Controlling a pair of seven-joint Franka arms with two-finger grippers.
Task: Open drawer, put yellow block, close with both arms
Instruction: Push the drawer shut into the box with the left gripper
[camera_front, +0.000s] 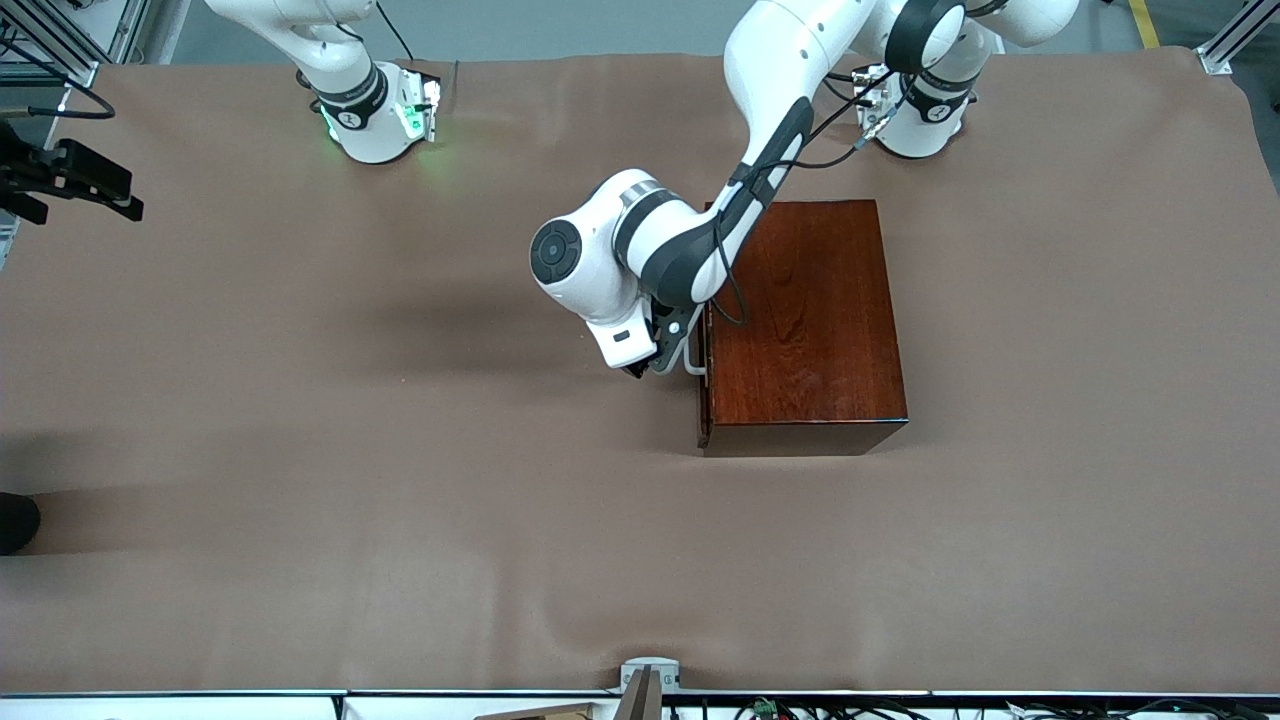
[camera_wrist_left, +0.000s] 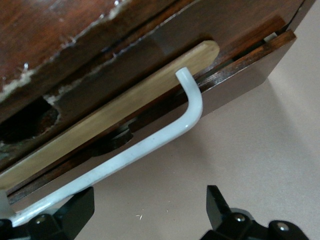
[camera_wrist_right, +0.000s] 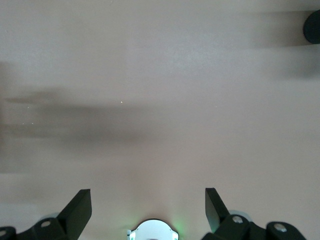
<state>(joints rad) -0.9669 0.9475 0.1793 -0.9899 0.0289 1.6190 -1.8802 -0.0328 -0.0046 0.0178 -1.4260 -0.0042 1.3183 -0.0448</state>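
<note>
The front view looks down from high across the table at the wooden box (camera_front: 805, 320), which the left wrist view shares from close beside its white handle (camera_wrist_left: 150, 145), while the right wrist view faces bare tabletop (camera_wrist_right: 160, 100) well apart from that box.

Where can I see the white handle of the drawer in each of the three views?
Front view: the white handle shows on the drawer's front, partly hidden by the left gripper.
Left wrist view: the handle runs slanting across the middle, one open finger at it.
Right wrist view: not in it.
Shared landmark: the mahogany box.
</note>
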